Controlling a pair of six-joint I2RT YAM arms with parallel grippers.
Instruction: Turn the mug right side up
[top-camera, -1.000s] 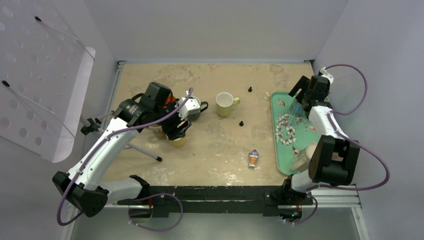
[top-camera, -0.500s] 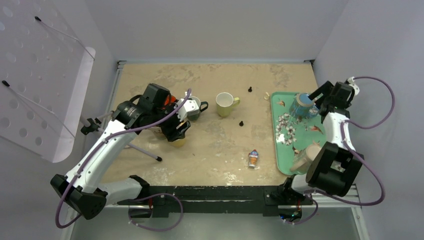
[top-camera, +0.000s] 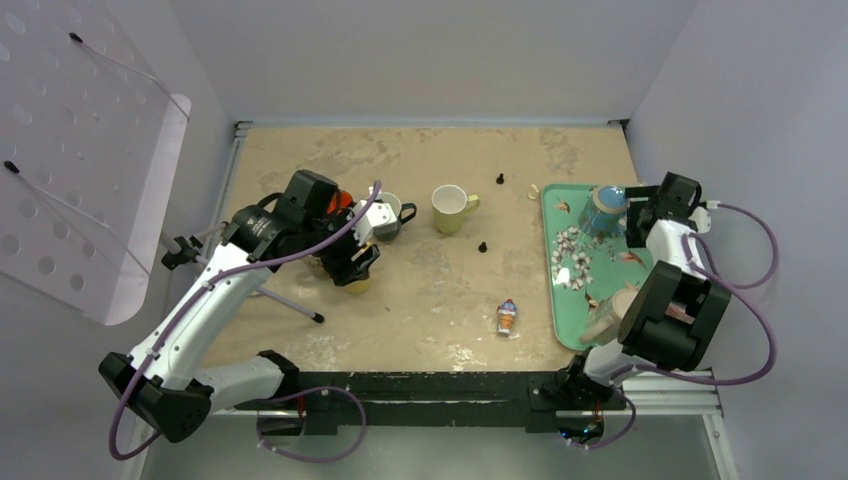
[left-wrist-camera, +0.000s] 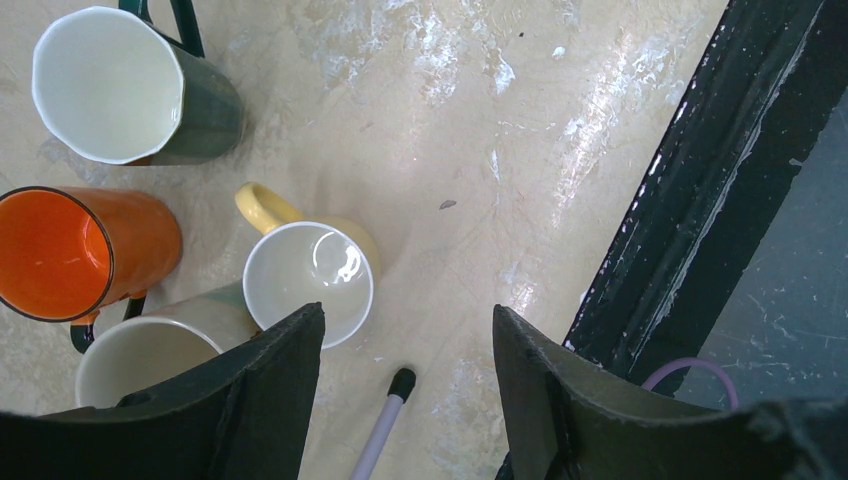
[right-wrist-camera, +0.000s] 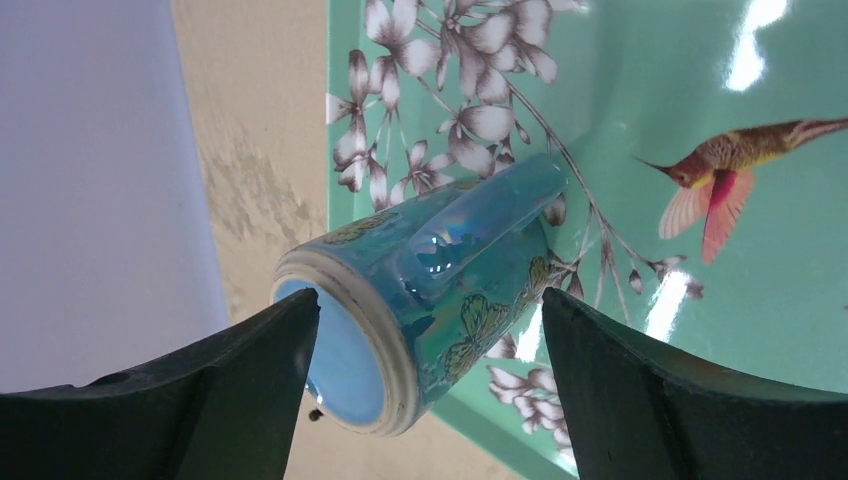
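**Blue mug base up on the tray**

In the top view the blue mug stands base up at the far end of the green tray. Only the right wrist view shows the right fingers open, one each side of it. The left fingers are open and hold nothing.

Five mugs on table, one blue mug, one tray, two black pegs

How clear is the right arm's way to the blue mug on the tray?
Likely clear: the right gripper is open, the blue mug sits framed between its fingers on the tray, nothing in between.
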